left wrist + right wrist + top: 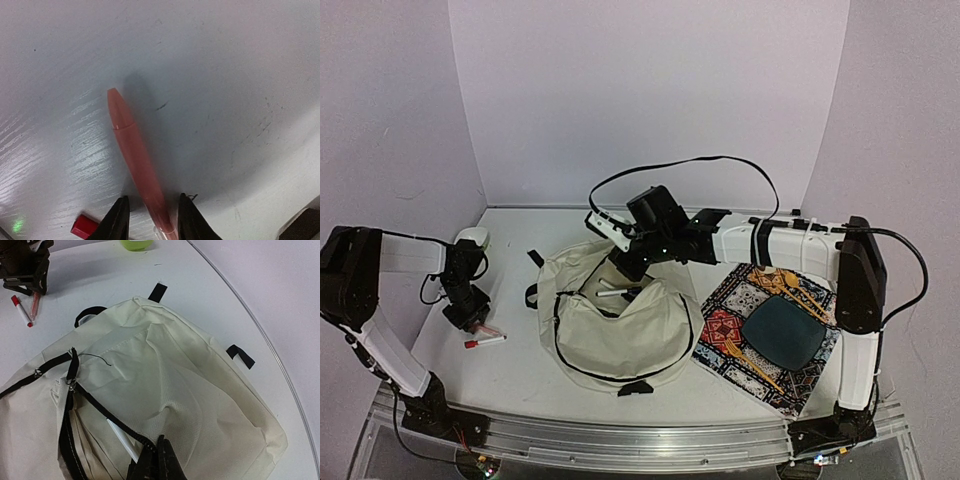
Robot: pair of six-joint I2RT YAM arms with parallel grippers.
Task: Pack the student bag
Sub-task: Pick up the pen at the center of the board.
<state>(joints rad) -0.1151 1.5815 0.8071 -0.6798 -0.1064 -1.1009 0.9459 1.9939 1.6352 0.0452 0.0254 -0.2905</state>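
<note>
The student bag [620,335], cream with black zipper lines, lies mid-table; it also fills the right wrist view [200,385]. My right gripper [625,268] [159,462] is shut on the bag's zipper edge at its far side and holds the opening up. A white pen [122,437] [612,293] lies inside the opening. My left gripper [470,315] [152,220] is open, low over the table, its fingers on either side of a pink pen [135,155] [488,329]. A red-capped marker [485,342] [21,310] lies beside that pen.
A colourful patterned placemat [720,330] with a dark plate [782,335] and gold cutlery [790,285] lies right of the bag. A green and white object [472,238] sits at the far left. Black straps [240,356] stick out from the bag.
</note>
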